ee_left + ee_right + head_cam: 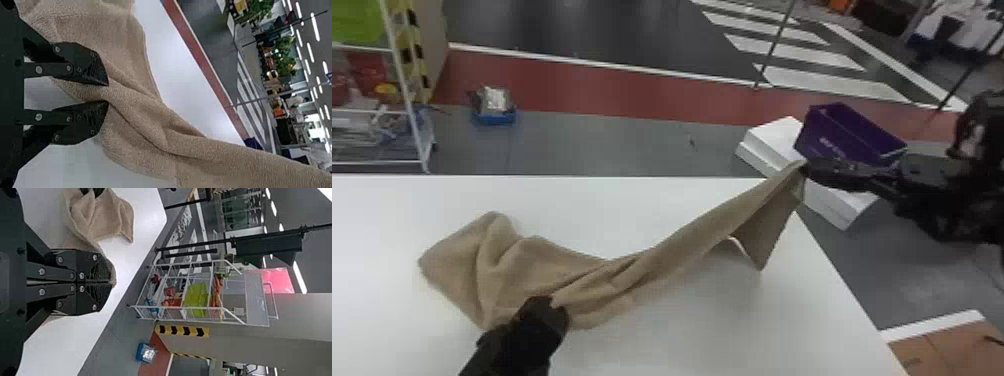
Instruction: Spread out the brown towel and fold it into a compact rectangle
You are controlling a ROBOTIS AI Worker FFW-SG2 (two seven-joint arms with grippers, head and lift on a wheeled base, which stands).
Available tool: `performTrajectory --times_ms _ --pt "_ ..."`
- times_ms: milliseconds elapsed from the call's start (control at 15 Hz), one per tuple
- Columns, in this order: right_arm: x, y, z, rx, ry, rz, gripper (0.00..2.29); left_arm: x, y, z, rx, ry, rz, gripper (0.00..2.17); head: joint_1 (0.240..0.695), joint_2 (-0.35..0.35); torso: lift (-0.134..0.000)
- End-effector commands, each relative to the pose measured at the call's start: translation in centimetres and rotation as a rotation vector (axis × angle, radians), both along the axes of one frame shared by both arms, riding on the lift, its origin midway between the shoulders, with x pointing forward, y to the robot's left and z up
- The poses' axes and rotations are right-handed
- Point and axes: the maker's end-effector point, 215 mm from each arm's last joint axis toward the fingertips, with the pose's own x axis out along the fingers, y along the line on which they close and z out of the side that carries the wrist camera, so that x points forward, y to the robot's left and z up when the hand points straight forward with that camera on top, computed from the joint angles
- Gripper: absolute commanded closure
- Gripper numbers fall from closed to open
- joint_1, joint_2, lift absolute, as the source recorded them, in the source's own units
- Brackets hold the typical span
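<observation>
The brown towel goes from one claw to the other. The left claw is low by the white table, at the near side of the towel. In the left wrist view, its two fingers are a little way apart, with a thick fold of towel between the tips. Folds spread out from there toward the right claw.

The right claw is higher up, near the far right corner of the table. Its fingers are closed tight on an end of the towel. From that claw, the towel slopes down to the left in a long, skinny strip. A pointy, loose bit hangs just below the right claw, a bit to its left. Some of the slope is up off the table, between the two claws.

The widest part of the towel lies on the table, to the left of the left claw and farther out. It is lumpy and wrinkled, with big, soft folds.

Just behind the right claw is a purple bin, and white blocks are near it. Far past the left claw, on the floor, is a blue tub with something shiny in it. A white rack stands to the left of the tub.
</observation>
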Motion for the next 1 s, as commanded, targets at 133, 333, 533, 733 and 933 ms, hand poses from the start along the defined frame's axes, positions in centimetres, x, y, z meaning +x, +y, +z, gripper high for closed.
performTrajectory --times_ms 133,333,533,733,933 --pt "-2.8 0.3 -0.7 -0.010 -0.014 0.023 1.24 -0.4 4.9 7.4 -0.048 -0.103 0.052 1.70 0.695 -0.350 -0.124" --pt "-3.9 1.9 -1.4 -0.080 -0.052 0.073 1.23 -1.8 5.8 10.4 -0.097 -0.087 -0.018 1.70 0.695 -0.350 -0.124" --pt "-4.1 2.9 -2.8 -0.211 -0.123 0.129 1.23 -2.9 6.5 8.4 -0.124 0.084 -0.076 1.70 0.695 -0.350 -0.124" --pt "-4.0 4.4 -5.9 -0.279 -0.099 0.165 1.23 -0.7 4.6 3.8 -0.098 0.191 -0.073 1.70 0.695 -0.350 -0.124" --pt "-3.9 5.5 -6.9 -0.262 -0.076 0.181 1.23 2.7 1.1 2.2 -0.057 0.224 -0.090 1.56 0.695 -0.350 -0.124"
